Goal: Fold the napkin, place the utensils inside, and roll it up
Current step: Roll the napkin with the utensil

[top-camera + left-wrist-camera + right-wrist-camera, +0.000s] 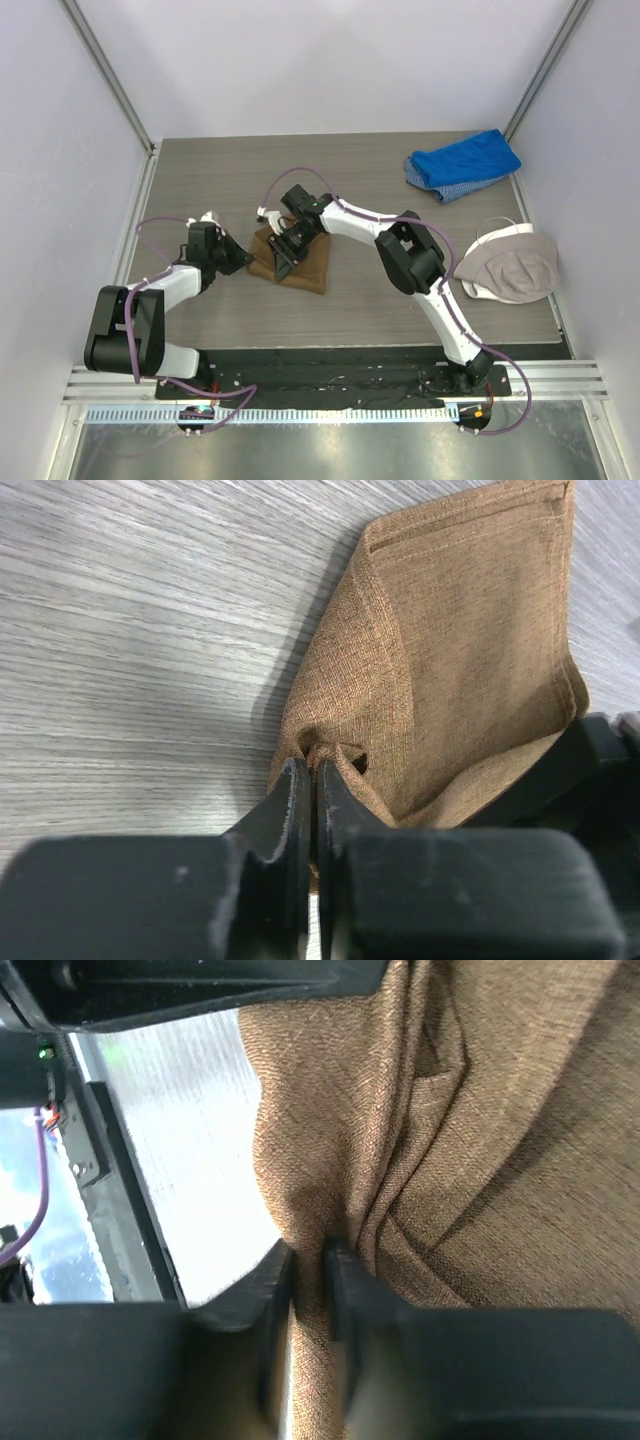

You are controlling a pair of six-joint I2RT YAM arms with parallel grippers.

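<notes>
Since the napkin [310, 272] is soft, light cloth that bunches, corners and hems should grip best; it lies partly folded on the bench [400, 310]; the left hand [312, 772] pinches a corner, the right hand [310, 1260] is opening around a gathered fold.

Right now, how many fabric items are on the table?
3. The tan napkin lies mid-table, pinched by the left gripper, with the right gripper opening around it; the blue cloth sits far right; the beige-and-white cap-like item lies by the right edge. None seems hidden.
</notes>
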